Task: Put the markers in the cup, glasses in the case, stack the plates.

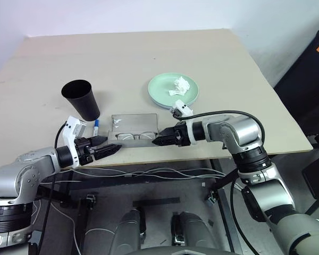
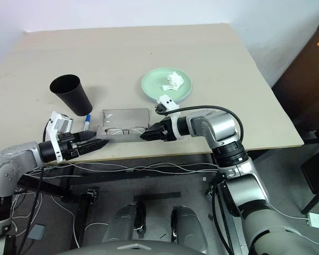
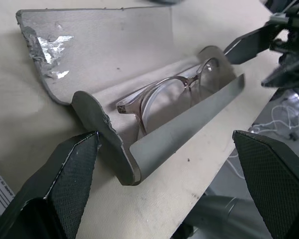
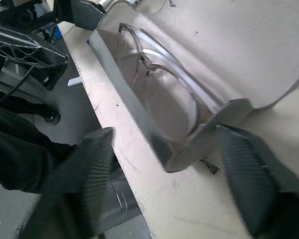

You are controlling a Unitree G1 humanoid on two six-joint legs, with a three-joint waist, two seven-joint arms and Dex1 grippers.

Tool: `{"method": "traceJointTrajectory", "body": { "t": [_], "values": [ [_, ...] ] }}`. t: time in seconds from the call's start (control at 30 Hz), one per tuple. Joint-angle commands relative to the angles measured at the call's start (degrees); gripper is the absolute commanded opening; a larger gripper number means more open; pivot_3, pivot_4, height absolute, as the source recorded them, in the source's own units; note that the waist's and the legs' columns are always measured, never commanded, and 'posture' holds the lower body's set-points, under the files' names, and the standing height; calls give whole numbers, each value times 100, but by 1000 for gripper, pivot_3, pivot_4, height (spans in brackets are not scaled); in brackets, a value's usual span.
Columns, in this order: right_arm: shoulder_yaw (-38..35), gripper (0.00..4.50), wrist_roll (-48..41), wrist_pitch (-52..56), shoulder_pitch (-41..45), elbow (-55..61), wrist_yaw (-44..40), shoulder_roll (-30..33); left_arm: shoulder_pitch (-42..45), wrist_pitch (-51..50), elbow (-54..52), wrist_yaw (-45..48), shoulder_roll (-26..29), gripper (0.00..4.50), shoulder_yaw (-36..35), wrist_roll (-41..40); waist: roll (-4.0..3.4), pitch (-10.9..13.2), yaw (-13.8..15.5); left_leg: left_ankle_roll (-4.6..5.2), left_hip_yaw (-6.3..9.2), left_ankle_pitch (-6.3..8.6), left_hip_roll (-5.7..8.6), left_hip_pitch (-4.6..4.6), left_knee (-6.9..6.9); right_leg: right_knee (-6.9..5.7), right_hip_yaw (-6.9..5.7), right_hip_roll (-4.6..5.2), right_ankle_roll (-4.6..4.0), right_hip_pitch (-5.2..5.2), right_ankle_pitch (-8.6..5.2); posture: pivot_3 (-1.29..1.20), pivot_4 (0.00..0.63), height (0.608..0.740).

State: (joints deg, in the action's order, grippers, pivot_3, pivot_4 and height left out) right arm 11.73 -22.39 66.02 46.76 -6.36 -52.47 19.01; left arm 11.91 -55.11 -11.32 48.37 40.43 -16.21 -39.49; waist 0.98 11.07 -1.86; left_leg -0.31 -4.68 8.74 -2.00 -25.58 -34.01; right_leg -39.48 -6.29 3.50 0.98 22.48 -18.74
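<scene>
Case [image 1: 134,129] lies at the near edge of the table [image 1: 149,58], lid swung back flat toward the far side, tray facing up. Glasses [image 1: 137,136] sit inside the tray, lenses upright along its length; the left wrist view shows the frame resting against the near wall.

Left gripper [image 1: 110,146] hangs just off the case's left end, over the table edge, pointing toward the case. Fingers spread wide, nothing between them; in its wrist view the case end sits in the gap between the two fingers [image 3: 65,184] but apart from both.

Right gripper [image 1: 158,141] points leftward at the case's right end. Its fingers are spread, one to each side of the case's end wall in the right wrist view; whether either pad touches the case I cannot tell. Not pinching anything.

Cup [image 1: 81,99] stands upright on the table, back and left of the case, well clear of both grippers. One marker [image 1: 95,127] with a blue tip lies between the cup base and the case's left end, close to the left gripper's wrist. The other marker cannot be made out.

Green plate [image 1: 173,88] rests behind the right gripper's wrist, with a crumpled white tissue [image 1: 179,86] on it. A light blue rim shows under its left edge, so the plates look stacked.
</scene>
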Motion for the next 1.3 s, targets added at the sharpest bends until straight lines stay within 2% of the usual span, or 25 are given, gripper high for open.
{"method": "traceJointTrajectory", "body": {
  "t": [0.03, 0.43, 0.9, 1.3],
  "values": [
    [76, 4456, -118, -184, -9, 151, -55, 4, 62, 34, -96, 62, 74, 4500, -98, -190, 0, 0, 1, 0, 0, 0, 0, 0, 0, 0, 0, 0, 0, 0, 0, 0, 150, 740],
    [71, 4456, 6, -398, 123, -238, 117, 88, -133, 159, -30, -57, 368, 4500, -54, 111, 1, 1, 31, 0, 0, 0, 0, 0, 0, 2, 0, 0, 0, 1, 0, 0, 150, 740],
    [-307, 4456, -40, -1414, 444, -650, -277, 451, -214, 108, -19, 41, 596, 4500, -580, -168, 0, 1, 107, 5, -1, 3, 0, -12, 0, 13, 0, 0, 1, 7, 0, 0, 150, 740],
    [-298, 4456, 955, -3947, 2624, -5042, -431, -605, -795, 116, -327, 13, 717, 4500, -1008, -377, 1, 4, 86, 9, -8, 5, -2, -11, 1, 16, 1, -3, 3, 6, 2, 0, 150, 740]
  ]
}}
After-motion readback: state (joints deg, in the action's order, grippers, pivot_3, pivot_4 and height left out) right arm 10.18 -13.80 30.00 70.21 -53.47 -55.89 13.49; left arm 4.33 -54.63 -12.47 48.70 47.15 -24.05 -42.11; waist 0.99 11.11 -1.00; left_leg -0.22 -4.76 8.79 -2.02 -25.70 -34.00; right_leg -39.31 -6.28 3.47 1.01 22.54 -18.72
